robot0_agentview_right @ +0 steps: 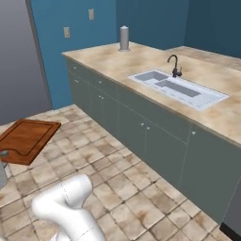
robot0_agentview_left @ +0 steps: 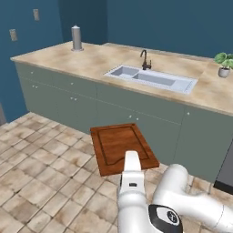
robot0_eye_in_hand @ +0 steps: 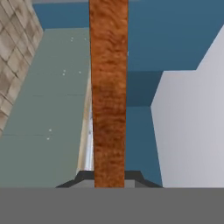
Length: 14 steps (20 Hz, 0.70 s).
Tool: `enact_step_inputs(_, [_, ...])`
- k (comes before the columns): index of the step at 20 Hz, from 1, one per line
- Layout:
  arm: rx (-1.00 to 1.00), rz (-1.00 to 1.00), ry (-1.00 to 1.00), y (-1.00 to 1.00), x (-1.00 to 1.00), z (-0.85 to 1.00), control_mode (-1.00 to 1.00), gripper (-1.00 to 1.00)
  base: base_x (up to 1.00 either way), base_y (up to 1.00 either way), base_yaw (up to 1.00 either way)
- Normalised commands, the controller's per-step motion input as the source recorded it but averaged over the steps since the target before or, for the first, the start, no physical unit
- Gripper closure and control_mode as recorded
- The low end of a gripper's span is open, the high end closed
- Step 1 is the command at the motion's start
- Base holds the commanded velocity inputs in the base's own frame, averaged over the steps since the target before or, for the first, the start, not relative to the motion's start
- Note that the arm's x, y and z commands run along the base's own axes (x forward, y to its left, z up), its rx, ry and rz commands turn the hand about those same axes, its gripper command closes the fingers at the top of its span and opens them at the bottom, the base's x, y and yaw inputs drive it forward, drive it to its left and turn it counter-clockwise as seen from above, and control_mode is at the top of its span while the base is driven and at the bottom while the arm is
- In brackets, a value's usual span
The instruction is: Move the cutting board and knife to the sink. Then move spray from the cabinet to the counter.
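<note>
The reddish-brown cutting board (robot0_agentview_left: 119, 144) hangs flat in the air above the tiled floor, in front of the lower cabinet fronts. My gripper (robot0_agentview_left: 131, 157) is shut on its near edge. In the hand view the board's edge (robot0_eye_in_hand: 108, 96) runs as a brown band up from between my gripper's (robot0_eye_in_hand: 109, 178) fingertips. The right base view has the board (robot0_agentview_right: 26, 137) at the far left. The steel sink (robot0_agentview_left: 150, 78) (robot0_agentview_right: 181, 90), with its dark faucet (robot0_agentview_left: 144, 59), lies in the beige counter (robot0_agentview_left: 68, 59) (robot0_agentview_right: 113, 61), beyond and to the right of the board. Knife and spray are out of view.
A grey upright cylinder (robot0_agentview_left: 76, 38) (robot0_agentview_right: 124, 38) stands at the counter's far left. A small potted plant (robot0_agentview_left: 224, 64) sits at the counter's right end. A dark grey door rises on the left, and a dark appliance (robot0_agentview_left: 225, 170) stands low right.
</note>
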Motion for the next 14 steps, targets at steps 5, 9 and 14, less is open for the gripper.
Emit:
enact_step_inputs(5, [0.0, 0.0, 0.0, 0.0, 0.0, 0.0, 1.0, 1.0, 0.8, 0.0, -0.06])
enact_step_inputs(9, [0.0, 0.0, 0.0, 0.0, 0.0, 0.0, 1.0, 1.0, 0.76, 0.02, -0.16])
enact_step_inputs(14, [0.0, 0.0, 0.0, 0.0, 0.0, 0.0, 1.0, 1.0, 0.75, 0.1, -0.22])
